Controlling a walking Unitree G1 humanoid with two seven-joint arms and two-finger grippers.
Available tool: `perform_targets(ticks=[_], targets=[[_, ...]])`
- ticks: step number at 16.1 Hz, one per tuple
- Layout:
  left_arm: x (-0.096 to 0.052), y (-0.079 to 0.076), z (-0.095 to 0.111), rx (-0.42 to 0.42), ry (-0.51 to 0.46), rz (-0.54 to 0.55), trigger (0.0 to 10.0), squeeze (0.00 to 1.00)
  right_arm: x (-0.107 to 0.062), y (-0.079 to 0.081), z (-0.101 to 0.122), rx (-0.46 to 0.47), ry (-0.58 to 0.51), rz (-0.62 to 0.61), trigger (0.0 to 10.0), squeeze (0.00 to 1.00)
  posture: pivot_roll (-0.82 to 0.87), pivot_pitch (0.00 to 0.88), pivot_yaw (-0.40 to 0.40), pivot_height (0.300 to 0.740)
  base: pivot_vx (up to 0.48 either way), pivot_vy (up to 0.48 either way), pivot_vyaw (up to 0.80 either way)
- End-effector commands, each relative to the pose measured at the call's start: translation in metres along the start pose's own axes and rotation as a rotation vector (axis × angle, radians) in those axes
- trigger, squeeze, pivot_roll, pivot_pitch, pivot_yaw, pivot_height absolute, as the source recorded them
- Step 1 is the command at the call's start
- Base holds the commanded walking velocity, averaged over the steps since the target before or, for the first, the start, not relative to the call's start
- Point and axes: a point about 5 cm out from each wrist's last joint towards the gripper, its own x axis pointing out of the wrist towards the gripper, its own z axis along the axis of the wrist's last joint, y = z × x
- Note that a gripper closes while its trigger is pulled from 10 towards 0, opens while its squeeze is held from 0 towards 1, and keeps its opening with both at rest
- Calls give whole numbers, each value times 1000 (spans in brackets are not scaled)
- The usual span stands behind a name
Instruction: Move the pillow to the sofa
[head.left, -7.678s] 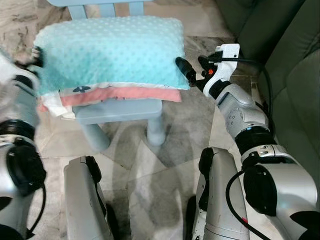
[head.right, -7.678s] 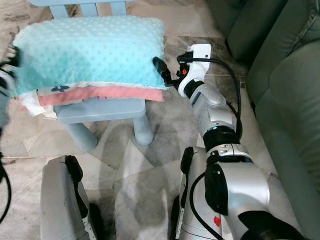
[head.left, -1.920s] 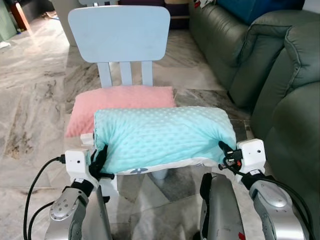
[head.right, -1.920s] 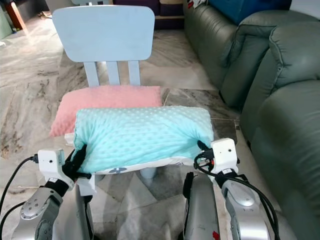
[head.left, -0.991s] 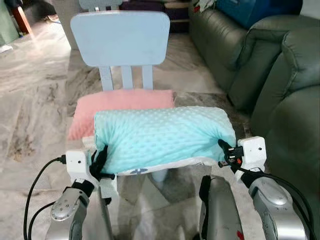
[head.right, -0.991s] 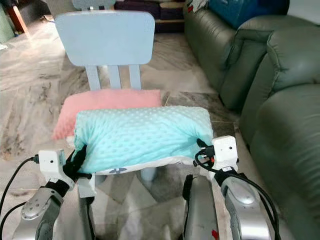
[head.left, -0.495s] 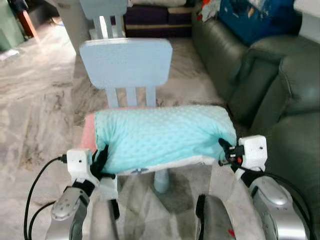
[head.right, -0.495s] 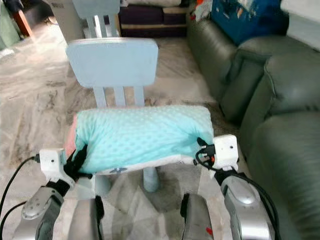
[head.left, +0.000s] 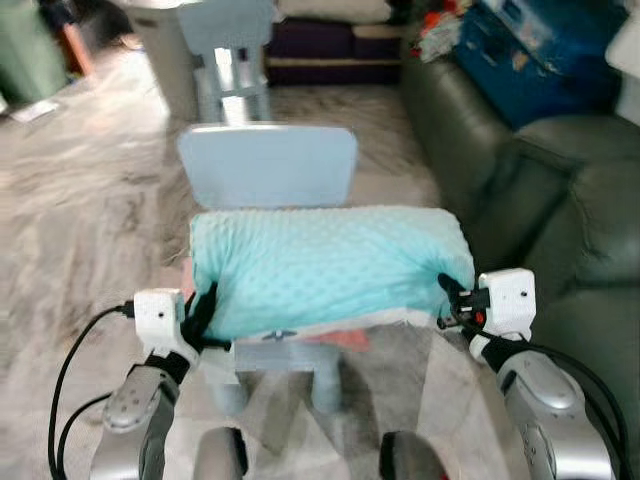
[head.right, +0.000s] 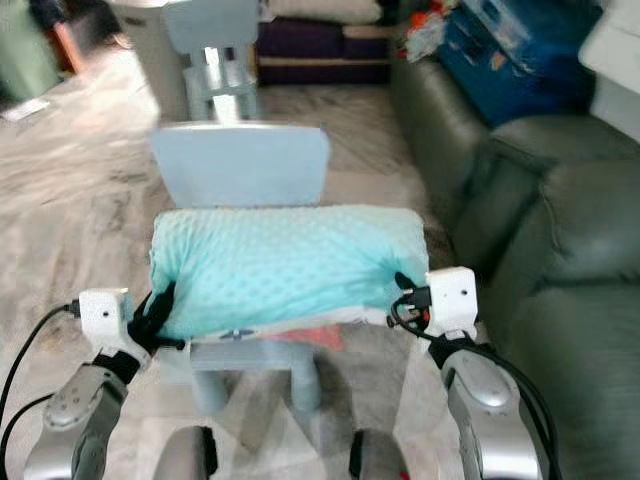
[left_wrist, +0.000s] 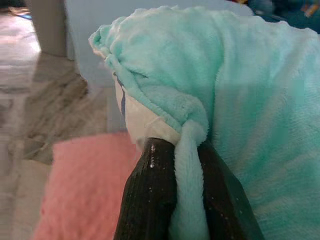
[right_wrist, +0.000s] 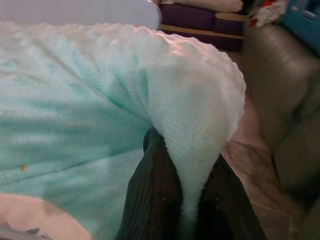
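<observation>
Teal pillow (head.left: 325, 265) is held off the chair, centre of the frame in the head views, spanning between both arms in front of the blue chair (head.left: 268, 165). A pink pillow (left_wrist: 85, 180) lies on the chair seat below it.

Left end effector (left_wrist: 187, 195): both black fingers closed on a pinched fold at the pillow's left end. Right end effector (right_wrist: 192, 192): fingers likewise clamped on a fold of the pillow's right corner. Both grips take fabric only, not the bulk.

Step in hand, as judged: carry toward the green sofa (head.left: 560, 190), right side of the frame. To do it well, keep both clamps tight and the two ends level, so the sagging middle does not drag on the chair back. Turn the body right as a unit; keep arm spacing constant to avoid tearing a fold loose. Frames are blurred, so motion is likely under way.

Pose: both forearms low at the lower corners of the frame, elbows bent, wrists pointing forward and inward to the pillow ends.
</observation>
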Motion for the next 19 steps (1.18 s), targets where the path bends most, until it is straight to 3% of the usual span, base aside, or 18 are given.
perform_targets(ticks=[1,4,15,19], targets=[[-2,10,0,26,11,44,10000,0,0,-6,10,-16,-38,-32,10000,0,-141,0,1,710,0,0,0],[-1,10,0,29,11,40,10000,0,0,-6,10,-14,-39,-33,10000,0,-143,0,3,740,0,0,0],[3,7,-2,39,21,34,10000,0,1,-6,16,-11,-57,-41,10000,0,-153,0,9,740,0,0,0],[6,9,-2,51,34,80,10000,0,1,-7,16,-6,-57,-44,10000,0,-153,0,7,740,0,0,0]])
